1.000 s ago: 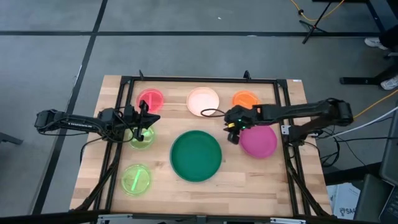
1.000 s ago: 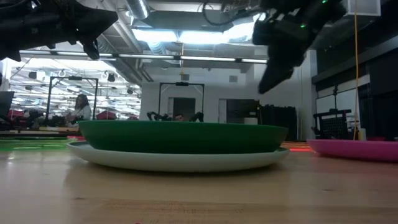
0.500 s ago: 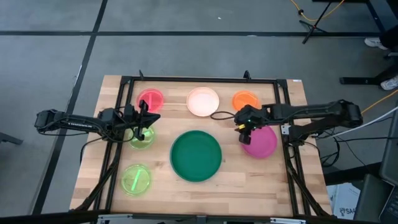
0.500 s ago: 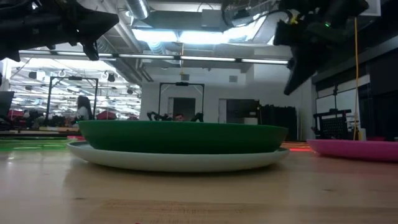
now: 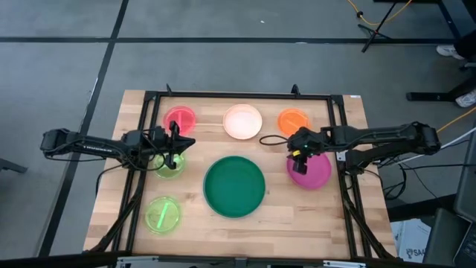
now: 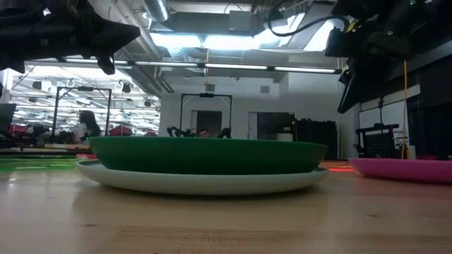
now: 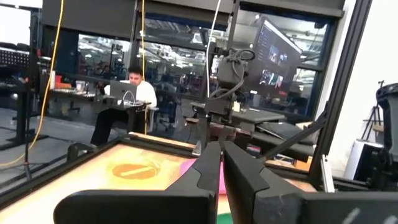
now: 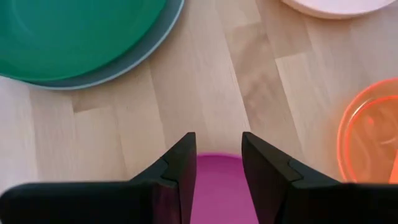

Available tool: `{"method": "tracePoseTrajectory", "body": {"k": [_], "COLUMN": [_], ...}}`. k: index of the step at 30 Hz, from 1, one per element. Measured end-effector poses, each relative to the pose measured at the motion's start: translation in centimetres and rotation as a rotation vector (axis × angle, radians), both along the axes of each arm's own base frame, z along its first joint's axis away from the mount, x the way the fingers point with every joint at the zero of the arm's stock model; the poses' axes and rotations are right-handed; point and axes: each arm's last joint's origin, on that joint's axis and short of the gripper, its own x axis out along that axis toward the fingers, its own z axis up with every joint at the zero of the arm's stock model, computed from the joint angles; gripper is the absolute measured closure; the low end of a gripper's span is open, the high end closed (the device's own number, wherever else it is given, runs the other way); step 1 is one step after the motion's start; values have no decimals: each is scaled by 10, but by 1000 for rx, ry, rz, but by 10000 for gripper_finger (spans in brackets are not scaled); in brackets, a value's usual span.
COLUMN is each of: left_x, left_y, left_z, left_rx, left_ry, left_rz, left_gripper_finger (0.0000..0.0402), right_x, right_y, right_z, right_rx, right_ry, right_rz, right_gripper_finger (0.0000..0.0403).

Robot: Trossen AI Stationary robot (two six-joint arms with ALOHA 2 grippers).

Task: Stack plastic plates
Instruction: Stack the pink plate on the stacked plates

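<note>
My right gripper (image 8: 214,165) hangs unclenched above the magenta plate's (image 5: 312,171) upper-left rim, right of the green plate (image 5: 234,186); it looks light, stiff, slippery, so I'd pinch its raised edge.

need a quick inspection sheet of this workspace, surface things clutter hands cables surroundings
surface: wooden table inside a black frame.
job's things: green plate sits on a light blue plate at centre; magenta plate, cream plate, orange plate, red plate and two neon green plates lie single.
clutter: nothing seen.
hands: right hand open, above the magenta plate's edge; left hand nearly closed, empty, above the upper neon green plate.
cables: black cable loops off the right arm.
surroundings: grey floor; a person sits at a desk beyond the table.
</note>
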Motion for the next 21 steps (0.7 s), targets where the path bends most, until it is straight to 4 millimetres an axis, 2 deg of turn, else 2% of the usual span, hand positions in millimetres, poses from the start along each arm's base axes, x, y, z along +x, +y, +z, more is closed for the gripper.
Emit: {"method": "tracePoseTrajectory", "body": {"k": [7,12,21], "left_x": [4,12,25], "left_y": [0,-1,-3], "left_z": [-4,3,5], "left_rx": [0,-4,25], "left_ry": [34,41,101], "left_rz": [-4,-24,7], "left_gripper_finger": [390,390,390], "right_x": [-1,-1,-3], "right_y": [0,-1,-1], "right_z": [-1,-1,-2], "right_rx": [-14,-48,-30], "right_ry": [19,17,43], "right_rz": [8,-15,-4], "right_gripper_finger": [283,283,283]}}
